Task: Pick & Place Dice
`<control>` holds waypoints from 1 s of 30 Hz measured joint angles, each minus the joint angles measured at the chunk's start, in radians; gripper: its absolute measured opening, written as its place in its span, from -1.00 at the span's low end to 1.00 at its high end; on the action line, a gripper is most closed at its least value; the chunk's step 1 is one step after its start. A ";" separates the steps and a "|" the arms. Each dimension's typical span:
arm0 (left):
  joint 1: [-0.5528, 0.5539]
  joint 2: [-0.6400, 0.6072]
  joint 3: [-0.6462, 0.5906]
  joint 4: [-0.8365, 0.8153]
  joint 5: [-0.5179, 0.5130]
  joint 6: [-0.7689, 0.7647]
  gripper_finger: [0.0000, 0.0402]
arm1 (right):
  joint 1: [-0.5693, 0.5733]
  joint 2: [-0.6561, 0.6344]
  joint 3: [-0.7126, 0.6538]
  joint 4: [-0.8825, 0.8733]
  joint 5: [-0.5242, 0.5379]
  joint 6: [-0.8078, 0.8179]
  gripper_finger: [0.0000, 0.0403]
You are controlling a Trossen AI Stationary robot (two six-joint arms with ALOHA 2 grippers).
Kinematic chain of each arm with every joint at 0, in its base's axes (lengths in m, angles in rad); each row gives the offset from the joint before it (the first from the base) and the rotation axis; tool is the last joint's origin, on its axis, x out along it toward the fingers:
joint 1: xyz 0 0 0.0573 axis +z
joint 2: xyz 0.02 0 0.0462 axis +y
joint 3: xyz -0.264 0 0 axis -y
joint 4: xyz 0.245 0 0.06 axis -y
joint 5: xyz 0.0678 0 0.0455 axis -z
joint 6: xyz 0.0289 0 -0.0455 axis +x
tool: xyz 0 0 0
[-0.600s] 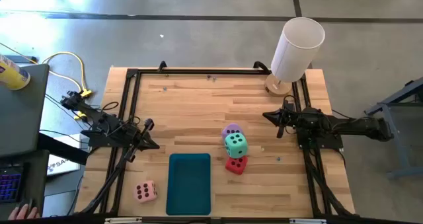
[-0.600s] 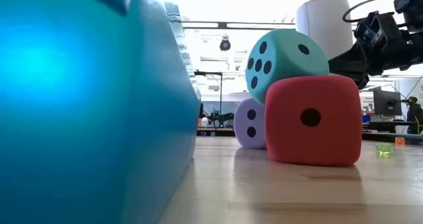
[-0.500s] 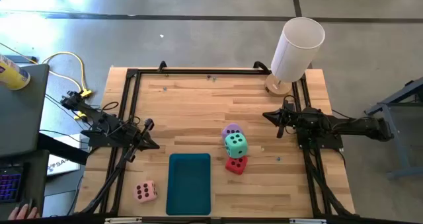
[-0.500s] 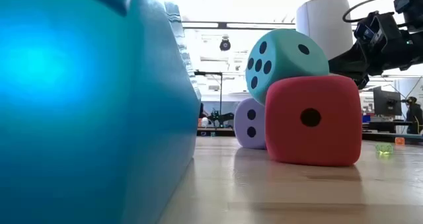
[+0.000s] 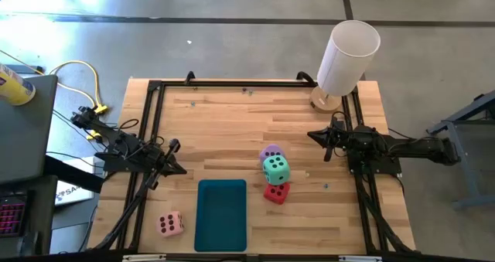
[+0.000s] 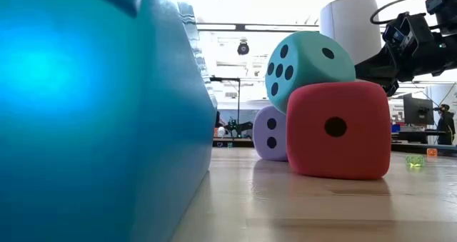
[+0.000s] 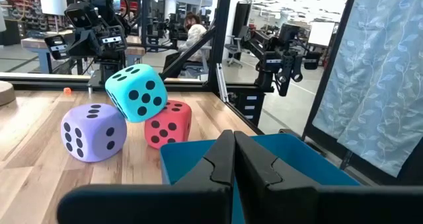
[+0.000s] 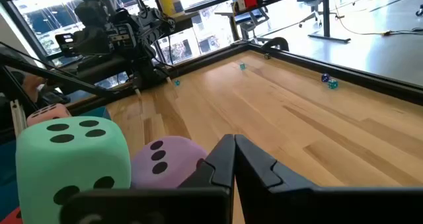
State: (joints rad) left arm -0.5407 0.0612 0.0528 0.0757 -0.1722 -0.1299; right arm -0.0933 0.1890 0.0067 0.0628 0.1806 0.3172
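Three dice cluster mid-table: the mint green die [image 5: 276,170] sits tilted on top of the red die [image 5: 277,192] and the lilac die [image 5: 271,153], which both rest on the wood. The pale pink die [image 5: 171,224] lies alone near the table's near left corner. A flat teal tray [image 5: 221,214] lies between them. My left gripper [image 5: 175,146] waits shut at the table's left side, my right gripper [image 5: 315,134] shut at the right side. Neither touches a die.
A tall white cylinder [image 5: 346,55] stands at the far right corner. A black frame [image 5: 247,83] rims the table. Small beads [image 8: 328,82] lie scattered on the wood. Bare wood spreads across the far half. A person sits in the room beyond the table [image 7: 195,31].
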 joint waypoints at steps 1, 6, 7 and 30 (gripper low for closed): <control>0.000 0.000 0.000 0.000 0.000 0.000 -1.00 | 0.000 0.000 0.000 0.000 0.000 0.000 -0.99; 0.000 0.000 0.000 0.000 0.000 0.000 -1.00 | 0.000 0.000 0.000 0.000 0.000 0.000 -0.99; 0.000 0.000 0.000 0.000 0.000 0.000 -1.00 | 0.000 0.000 0.000 0.000 0.000 0.000 -0.99; 0.000 0.000 0.000 0.000 0.000 0.000 -1.00 | 0.000 0.000 0.000 0.000 0.000 0.000 -0.99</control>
State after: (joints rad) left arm -0.5407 0.0611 0.0528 0.0757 -0.1722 -0.1299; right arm -0.0936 0.1888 0.0067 0.0628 0.1804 0.3172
